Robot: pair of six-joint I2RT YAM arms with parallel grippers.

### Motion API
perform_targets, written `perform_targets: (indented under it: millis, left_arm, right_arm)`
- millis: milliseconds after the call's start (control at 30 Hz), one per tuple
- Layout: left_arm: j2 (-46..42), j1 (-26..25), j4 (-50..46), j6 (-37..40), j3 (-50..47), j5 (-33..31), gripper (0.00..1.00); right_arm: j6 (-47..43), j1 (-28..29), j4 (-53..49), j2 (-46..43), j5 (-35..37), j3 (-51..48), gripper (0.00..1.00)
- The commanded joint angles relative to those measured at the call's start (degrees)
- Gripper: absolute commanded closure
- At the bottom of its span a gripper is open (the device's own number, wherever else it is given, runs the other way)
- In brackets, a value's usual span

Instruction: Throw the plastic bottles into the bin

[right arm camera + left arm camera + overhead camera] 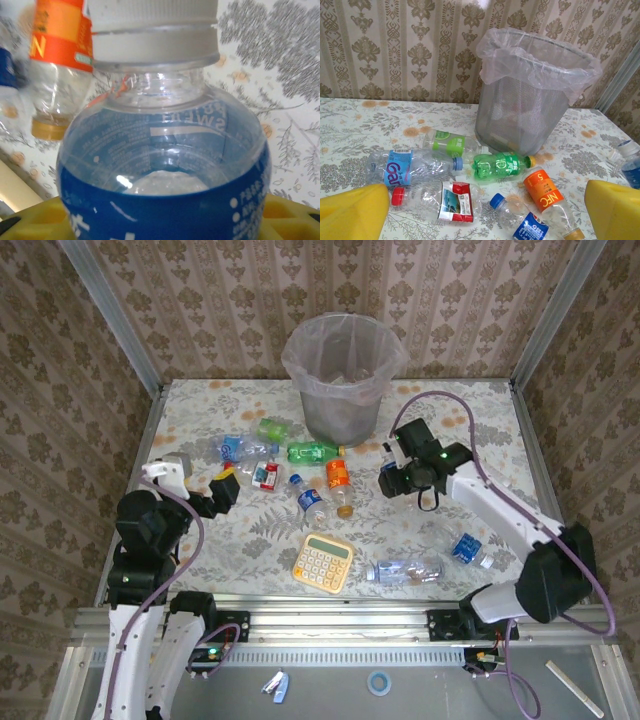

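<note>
Here, a blue-labelled bottle (165,165) sits inside the part-open right end effector (388,476), gripped.

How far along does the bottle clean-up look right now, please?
Done: unclear. Shapes show through the mesh of the bin, but I cannot tell whether they are bottles. In hand: the right gripper sits around an upright blue-labelled bottle and grips it. The left gripper hangs open and empty. Left: about eight bottles lie on the table, among them the green bottle and the orange bottle.
</note>
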Motion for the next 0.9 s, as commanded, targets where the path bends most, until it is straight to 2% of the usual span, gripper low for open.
perform_targets:
  millis: [0,467,867]
  left_arm:
    - [-0.79,0.36,0.72,-0.3,-0.1,0.58,0.0]
    - [-1.09,0.36,1.02,-0.12,-0.4,0.75,0.0]
    - [-1.08,0.37,1.59,-0.12,-0.62,1.23,0.0]
  right_arm:
    - [1.01,-0.46,5.04,-5.99,1.52,-1.88,0.46]
    - [0.98,-1.03,16.59,-20.81,2.08,-6.1,0.47]
    - [0.48,-1.19,21.8,-28.02,3.31,-7.14,0.49]
